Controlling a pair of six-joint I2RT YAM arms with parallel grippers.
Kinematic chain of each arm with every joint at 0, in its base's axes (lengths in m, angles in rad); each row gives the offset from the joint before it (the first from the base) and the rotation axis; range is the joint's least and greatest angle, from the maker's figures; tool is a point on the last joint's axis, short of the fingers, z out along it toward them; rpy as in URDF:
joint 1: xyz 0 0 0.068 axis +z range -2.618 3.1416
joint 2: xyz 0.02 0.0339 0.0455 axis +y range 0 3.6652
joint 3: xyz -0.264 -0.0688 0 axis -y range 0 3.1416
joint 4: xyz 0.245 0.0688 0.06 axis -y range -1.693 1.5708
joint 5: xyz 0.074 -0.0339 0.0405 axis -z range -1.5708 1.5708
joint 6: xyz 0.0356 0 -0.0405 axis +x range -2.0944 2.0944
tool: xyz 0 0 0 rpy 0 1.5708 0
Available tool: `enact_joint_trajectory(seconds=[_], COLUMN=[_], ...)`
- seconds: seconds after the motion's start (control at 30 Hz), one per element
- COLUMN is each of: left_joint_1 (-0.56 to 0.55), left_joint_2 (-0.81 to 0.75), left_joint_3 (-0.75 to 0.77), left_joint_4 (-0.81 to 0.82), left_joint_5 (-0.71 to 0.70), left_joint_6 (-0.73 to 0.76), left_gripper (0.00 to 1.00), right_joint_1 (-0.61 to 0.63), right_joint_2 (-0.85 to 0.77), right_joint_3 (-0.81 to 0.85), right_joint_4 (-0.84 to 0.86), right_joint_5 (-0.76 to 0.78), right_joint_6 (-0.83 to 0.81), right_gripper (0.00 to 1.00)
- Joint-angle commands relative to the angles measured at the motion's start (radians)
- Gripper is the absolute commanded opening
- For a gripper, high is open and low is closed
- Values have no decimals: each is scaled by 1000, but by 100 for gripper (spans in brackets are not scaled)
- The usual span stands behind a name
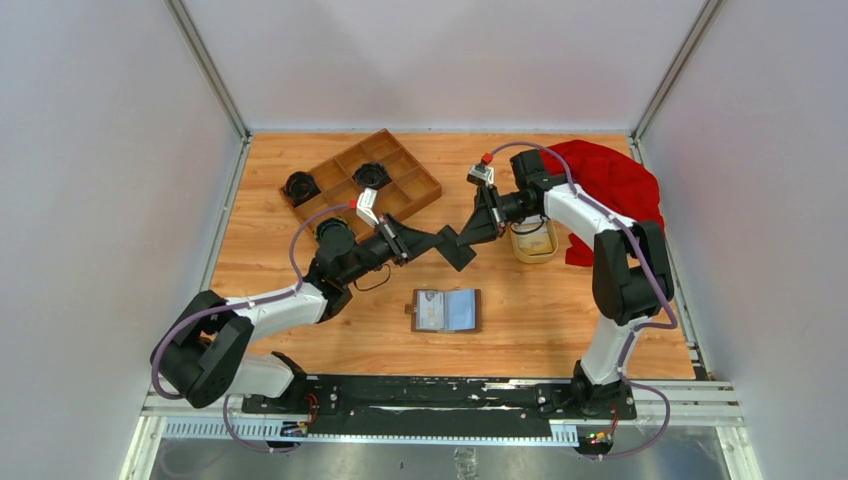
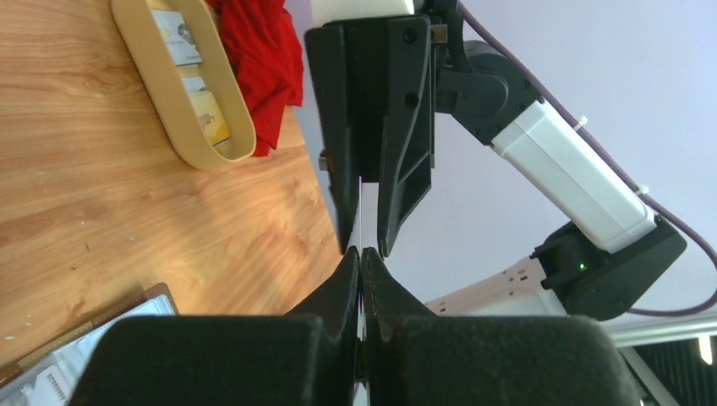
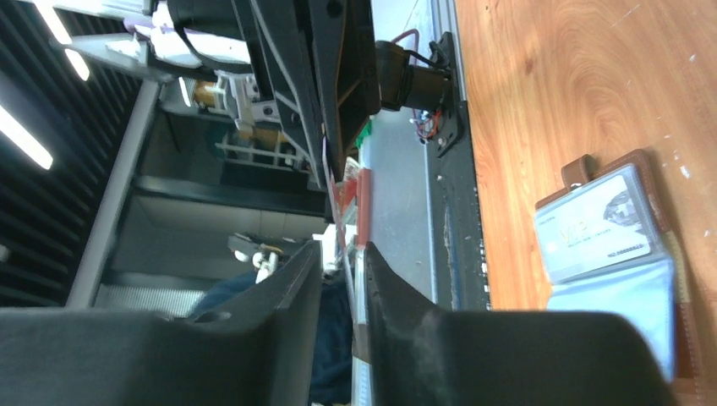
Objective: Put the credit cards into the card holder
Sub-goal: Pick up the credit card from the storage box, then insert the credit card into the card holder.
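The left gripper [image 2: 362,258] is pinched shut on a thin flat credit card [image 2: 361,211], edge-on between the right gripper's [image 3: 342,254] slightly parted jaws. The open brown leather card holder [image 1: 446,310] lies below, beside them. The card is probably light, stiff and slick, so grip its flat faces.

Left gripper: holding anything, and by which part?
A credit card, seen edge-on, pinched at its near end by the left gripper; its far end lies between the right gripper's slightly parted jaws.

Walls: plain pale grey wall panels [image 1: 100,150] left, far and right.
Corners: metal posts [image 1: 210,70] at both far corners.
Furniture: light wood-grain table [image 1: 560,330]; black rail [image 1: 430,388] along its near edge.
Light: strip lights [image 3: 21,135] beyond the near side.
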Motion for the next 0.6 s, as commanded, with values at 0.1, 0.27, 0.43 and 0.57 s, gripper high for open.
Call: enact_joint_trajectory(seconds=[0.1,0.27,0.43,0.57], left_joint_1=[22,49,80,99], left_joint_2=[-24,-55,-65,-51], left_joint_3=[1,-16,-46,-76], left_joint_4=[-58,-134,-153,-155], left_joint_5=[90,208,336,380], left_joint_6=[174,300,381,410], left_gripper=[0,0,0,0], right_joint_1=[12,-38,-65,-68], right_joint_2=[-57,-128,-201,-312], right_joint_3=[0,-26,65,23], right_joint_4=[-19,-25,-323,-259], right_joint_5=[-145,-8,366,642], right_joint_6=[-97,-198,-613,-658], right_gripper=[93,100,100,100])
